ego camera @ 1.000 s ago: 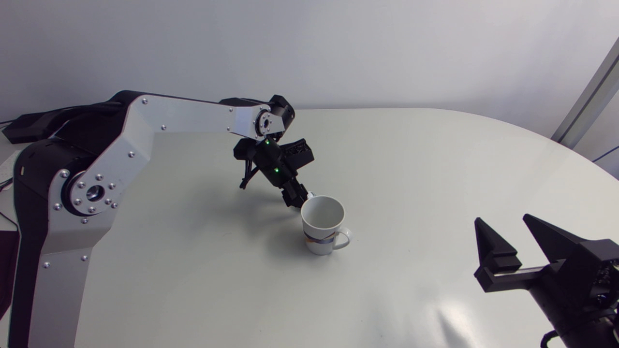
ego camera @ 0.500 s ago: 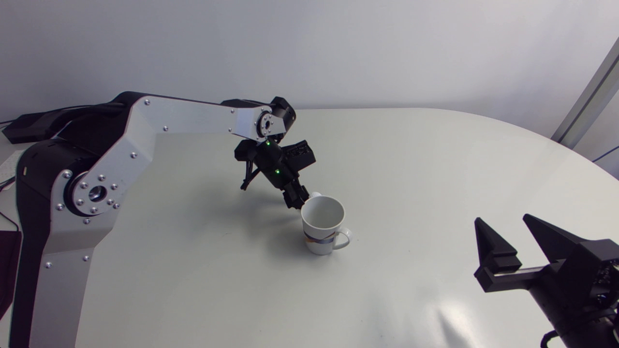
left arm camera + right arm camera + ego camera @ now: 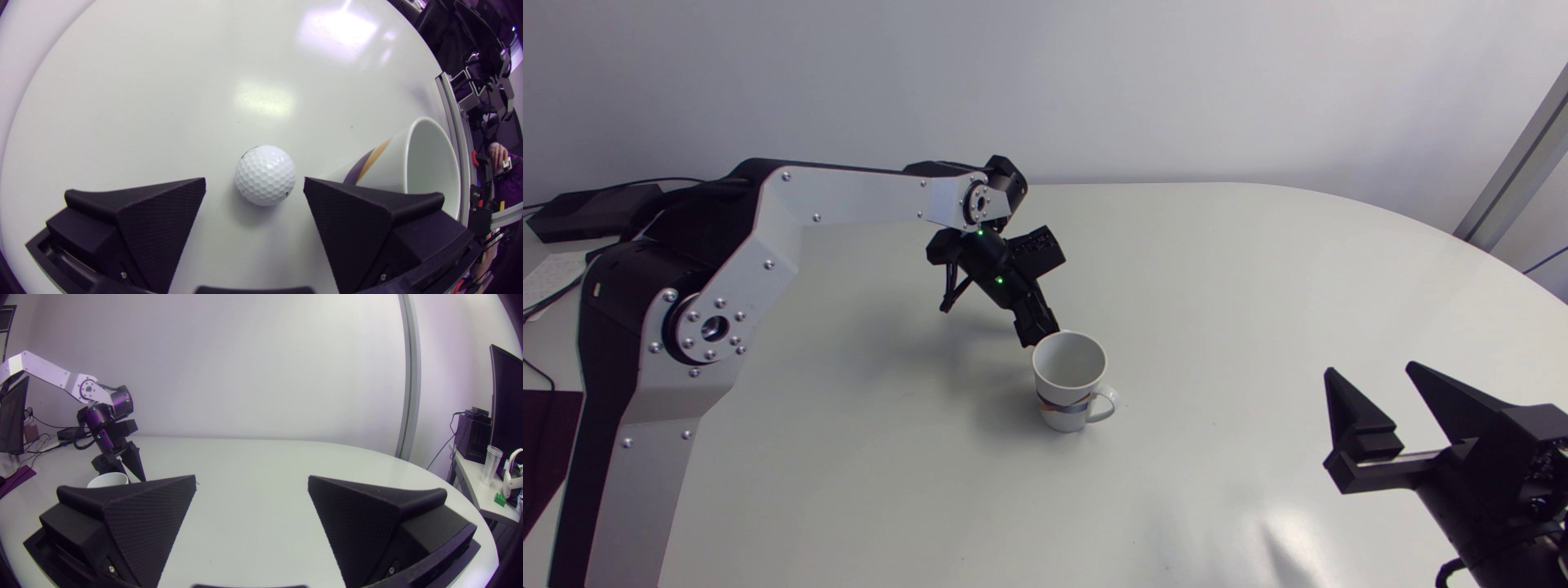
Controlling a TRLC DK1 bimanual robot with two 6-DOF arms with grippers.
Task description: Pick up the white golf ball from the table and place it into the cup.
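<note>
- Left wrist view: the white golf ball (image 3: 265,175) rests on the tabletop (image 3: 163,102) between the two fingers of the left hand (image 3: 254,179). Bare tabletop shows on either side of it, so neither finger touches it.
- The left hand is spread wide and holds nothing.
- The cup (image 3: 425,163) stands just beyond the outer side of one finger. That finger overlaps the cup's wall in this view, so I cannot tell whether they touch.
- Head view: the left hand (image 3: 1036,331) is at frame centre, tips down against the upper-left side of the cup (image 3: 1068,376). The ball is hidden here.
- The right hand (image 3: 1368,369) is at the lower right of the frame, well apart from the cup, fingers spread and empty.
- Step in hand, as I judge it: the grasp. The ball is bracketed but not yet picked.
- Next move calls for both fingers to close evenly on the ball's middle. It is round and hard, so it will likely roll away if one finger arrives first.
- After that: lift clear of the rim, make a short carry over the cup's mouth, and release.
- Risk: the cup-side finger may nudge the cup.
</note>
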